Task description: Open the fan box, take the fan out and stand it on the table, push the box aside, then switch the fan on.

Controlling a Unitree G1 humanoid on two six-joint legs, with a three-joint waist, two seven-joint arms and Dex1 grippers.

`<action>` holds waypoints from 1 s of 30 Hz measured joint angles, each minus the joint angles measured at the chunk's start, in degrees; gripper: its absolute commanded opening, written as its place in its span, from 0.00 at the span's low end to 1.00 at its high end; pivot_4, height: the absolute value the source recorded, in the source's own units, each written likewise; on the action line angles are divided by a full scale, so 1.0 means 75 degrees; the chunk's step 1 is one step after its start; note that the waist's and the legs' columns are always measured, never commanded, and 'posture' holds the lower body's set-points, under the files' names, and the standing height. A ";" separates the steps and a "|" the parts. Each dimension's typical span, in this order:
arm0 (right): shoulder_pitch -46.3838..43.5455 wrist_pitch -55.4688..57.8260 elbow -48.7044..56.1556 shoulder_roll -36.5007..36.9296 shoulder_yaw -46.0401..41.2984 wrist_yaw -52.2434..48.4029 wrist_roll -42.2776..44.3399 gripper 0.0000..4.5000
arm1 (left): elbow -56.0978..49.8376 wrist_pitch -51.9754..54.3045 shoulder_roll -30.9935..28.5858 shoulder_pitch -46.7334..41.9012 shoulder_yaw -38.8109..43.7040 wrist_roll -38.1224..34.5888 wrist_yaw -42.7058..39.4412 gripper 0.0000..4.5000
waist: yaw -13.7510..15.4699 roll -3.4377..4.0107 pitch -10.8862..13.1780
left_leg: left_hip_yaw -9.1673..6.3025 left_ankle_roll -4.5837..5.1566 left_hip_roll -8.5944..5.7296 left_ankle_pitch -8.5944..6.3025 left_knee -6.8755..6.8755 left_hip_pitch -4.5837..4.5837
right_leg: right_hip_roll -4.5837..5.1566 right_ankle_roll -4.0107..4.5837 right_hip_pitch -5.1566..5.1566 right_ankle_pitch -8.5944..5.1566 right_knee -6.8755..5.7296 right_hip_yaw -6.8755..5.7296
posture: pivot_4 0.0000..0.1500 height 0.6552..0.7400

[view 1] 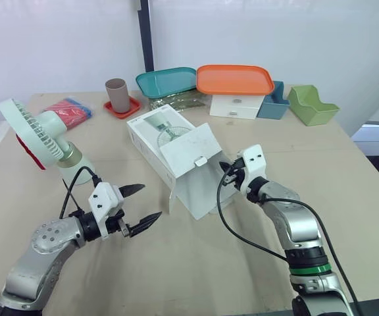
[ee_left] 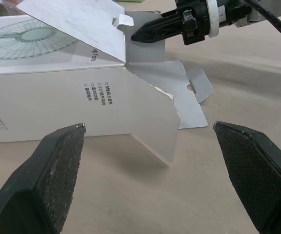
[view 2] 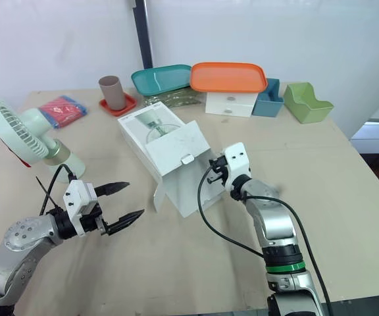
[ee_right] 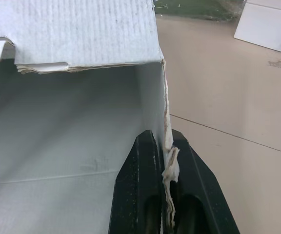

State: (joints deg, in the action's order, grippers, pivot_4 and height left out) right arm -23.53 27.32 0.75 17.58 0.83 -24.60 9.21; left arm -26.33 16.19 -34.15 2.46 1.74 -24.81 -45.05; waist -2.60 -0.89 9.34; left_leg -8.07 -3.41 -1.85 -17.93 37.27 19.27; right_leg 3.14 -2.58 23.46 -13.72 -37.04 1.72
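Fan out and standing, box not yet pushed aside

Fan (view 1: 35, 135) stands on its base at about ten o'clock on the table (view 1: 176, 263), well apart from the box (view 1: 160, 141). Its round pale green head tilts a little down and faces away towards nine o'clock. Whether the blades are turning cannot be told.

The white box lies on its side at the table's centre. Its closed end points to eleven o'clock and its open mouth to five o'clock. The end flap (view 1: 189, 150) is lifted, and the right wrist view shows the inside bare. So opening the box, taking the fan out and standing it up all look done.

The right gripper (view 1: 226, 171) is at three o'clock of the box mouth. Its two black fingers are closed tight on the torn edge of the box's side wall, one finger inside and one outside. This looks like the grip for pushing the box aside, the step now in hand.

The left gripper (view 1: 151, 201) hovers at seven o'clock of the box, near it but not touching. Its fingers are spread wide and hold nothing.

Along the far edge at twelve o'clock stand a cup (view 1: 117, 94), two trays (view 1: 234, 79) and a green bin (view 1: 311, 105), apart from the box.

Left to do, by my judgement: move the box away, then switch the fan on.
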 measured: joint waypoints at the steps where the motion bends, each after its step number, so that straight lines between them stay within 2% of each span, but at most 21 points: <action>1: 0.0000 -0.0001 -0.0032 -0.0001 0.0000 0.0001 -0.0002 0.04 | 0.0000 0.0000 0.0000 0.0002 0.0000 0.0000 0.0000 1.00 | 0.0000 0.0001 0.0001 | 0.0000 0.0000 0.0000 0.0000 0.0000 0.0000 | 0.0000 0.0000 0.0000 0.0000 0.0000 0.0000 | 1.00 1.00; 17: -0.0395 -0.0048 -0.0398 -0.0339 0.0313 -0.0001 -0.0068 0.04 | -0.0003 0.0014 0.0030 0.0107 -0.0041 0.0005 0.0120 1.00 | -0.0011 0.0004 0.0002 | 0.0002 0.0000 0.0005 0.0000 0.0001 -0.0001 | -0.0005 0.0001 0.0000 0.0001 -0.0001 0.0002 | 1.00 1.00; 30: -0.0817 -0.0969 -0.1528 -0.0564 0.0426 -0.0017 -0.0363 0.04 | -0.0003 0.0053 0.0031 0.0097 -0.0052 0.0007 0.0136 1.00 | -0.0014 0.0004 0.0002 | 0.0004 0.0000 0.0005 0.0000 0.0002 -0.0002 | -0.0005 0.0002 0.0001 0.0003 -0.0002 0.0004 | 1.00 1.00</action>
State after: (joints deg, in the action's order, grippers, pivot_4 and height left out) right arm -29.66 20.06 -10.71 13.35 4.02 -24.73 6.48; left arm -26.36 16.59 -33.91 3.19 1.35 -24.76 -44.03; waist -2.70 -0.86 9.36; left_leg -8.04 -3.41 -1.81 -17.93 37.29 19.26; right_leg 3.10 -2.56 23.47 -13.70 -37.05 1.75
